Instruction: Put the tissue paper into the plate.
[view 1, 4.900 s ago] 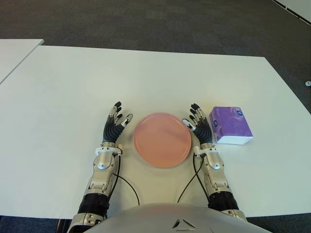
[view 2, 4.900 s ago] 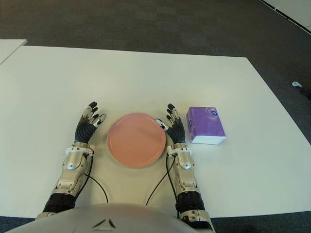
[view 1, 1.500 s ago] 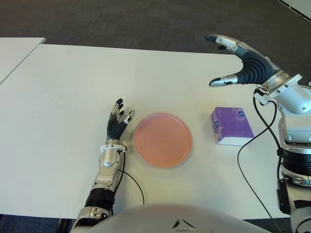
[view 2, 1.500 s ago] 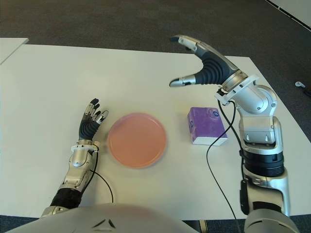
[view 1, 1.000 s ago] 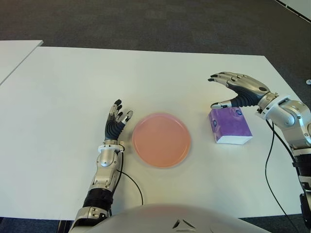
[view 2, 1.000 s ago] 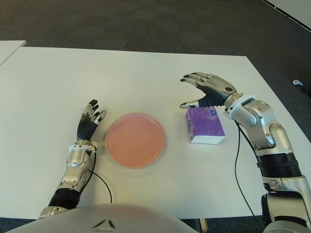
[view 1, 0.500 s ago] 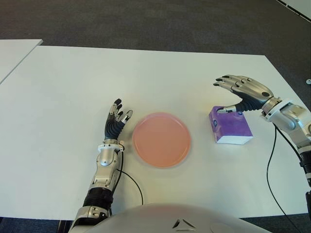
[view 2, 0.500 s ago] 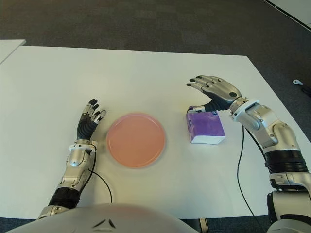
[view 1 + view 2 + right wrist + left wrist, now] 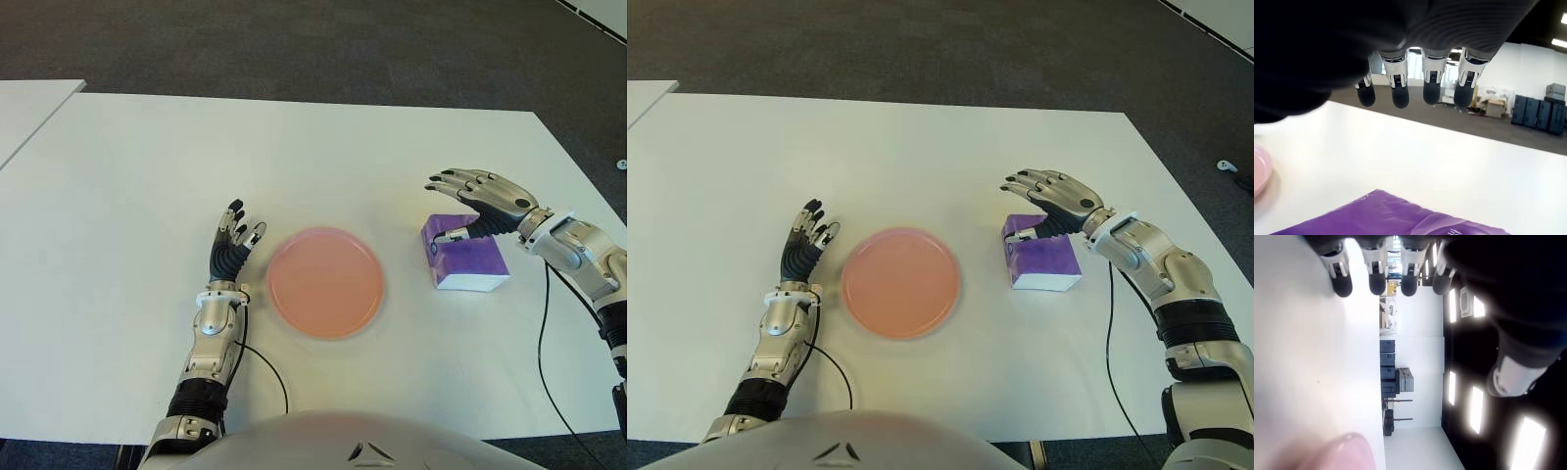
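A purple tissue pack lies flat on the white table, to the right of the round pink plate. My right hand hovers open over the pack's far left corner. Its fingers stretch out past the pack, and the thumb tip shows at the pack's top left edge. Nothing is grasped. My left hand is open, fingers pointing away, just left of the plate. The plate holds nothing.
A second white table stands at the far left, with a gap between. Dark carpet lies beyond the table's far edge. Black cables trail from both wrists toward my body.
My right hand left its place beside the plate, swung up and right, then came down over the tissue pack; in the last half second it sank lower. The left hand stayed put.
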### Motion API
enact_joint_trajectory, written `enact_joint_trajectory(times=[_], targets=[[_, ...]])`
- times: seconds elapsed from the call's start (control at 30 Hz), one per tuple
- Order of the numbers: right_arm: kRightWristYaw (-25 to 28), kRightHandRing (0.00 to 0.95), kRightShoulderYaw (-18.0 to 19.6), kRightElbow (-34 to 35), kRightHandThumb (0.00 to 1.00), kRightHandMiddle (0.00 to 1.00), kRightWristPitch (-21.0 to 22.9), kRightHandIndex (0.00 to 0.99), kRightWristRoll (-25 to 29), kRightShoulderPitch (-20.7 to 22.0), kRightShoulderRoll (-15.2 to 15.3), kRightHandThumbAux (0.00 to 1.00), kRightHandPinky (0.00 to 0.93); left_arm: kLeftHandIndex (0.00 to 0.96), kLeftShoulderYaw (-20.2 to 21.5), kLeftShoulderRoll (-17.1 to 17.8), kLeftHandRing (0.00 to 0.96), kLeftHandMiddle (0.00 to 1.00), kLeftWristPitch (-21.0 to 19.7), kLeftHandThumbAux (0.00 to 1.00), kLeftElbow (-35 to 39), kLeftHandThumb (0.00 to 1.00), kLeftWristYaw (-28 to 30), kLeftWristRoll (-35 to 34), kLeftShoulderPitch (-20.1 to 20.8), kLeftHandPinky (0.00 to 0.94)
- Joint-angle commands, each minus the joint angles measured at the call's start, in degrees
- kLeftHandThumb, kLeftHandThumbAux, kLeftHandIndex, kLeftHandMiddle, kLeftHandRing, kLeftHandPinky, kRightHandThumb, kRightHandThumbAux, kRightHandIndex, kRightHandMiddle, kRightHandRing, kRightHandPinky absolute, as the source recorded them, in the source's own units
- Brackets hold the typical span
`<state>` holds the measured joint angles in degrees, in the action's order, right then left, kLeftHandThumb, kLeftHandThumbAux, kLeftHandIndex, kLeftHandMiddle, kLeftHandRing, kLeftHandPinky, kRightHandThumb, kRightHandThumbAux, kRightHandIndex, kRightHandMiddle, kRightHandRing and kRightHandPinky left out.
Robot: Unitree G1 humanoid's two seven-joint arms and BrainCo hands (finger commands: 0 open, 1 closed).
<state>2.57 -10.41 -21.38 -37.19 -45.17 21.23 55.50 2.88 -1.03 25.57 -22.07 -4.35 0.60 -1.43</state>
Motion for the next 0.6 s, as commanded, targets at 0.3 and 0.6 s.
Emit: enact_joint_trajectory(times=[0.3, 0.6], targets=[[2.47, 0.000, -1.05, -0.98, 0.258, 0.000, -0.30, 0.000, 2.34, 0.81, -0.39, 0.214, 0.000, 0.000, 0.38, 0.02, 0.000, 0.000, -2.50, 0.577, -0.99, 0.000, 0.91, -0.71, -1.66, 0.000], [3.86, 0.000, -0.60, -0.37, 0.249, 0.000, -0.51, 0.000, 3.82, 0.07, 0.40, 0.228, 0.000, 0.000, 0.47, 0.00, 0.000, 0.000, -2.42, 0.567, -0.42, 0.000, 1.52, -1.20, -2.06, 0.000]])
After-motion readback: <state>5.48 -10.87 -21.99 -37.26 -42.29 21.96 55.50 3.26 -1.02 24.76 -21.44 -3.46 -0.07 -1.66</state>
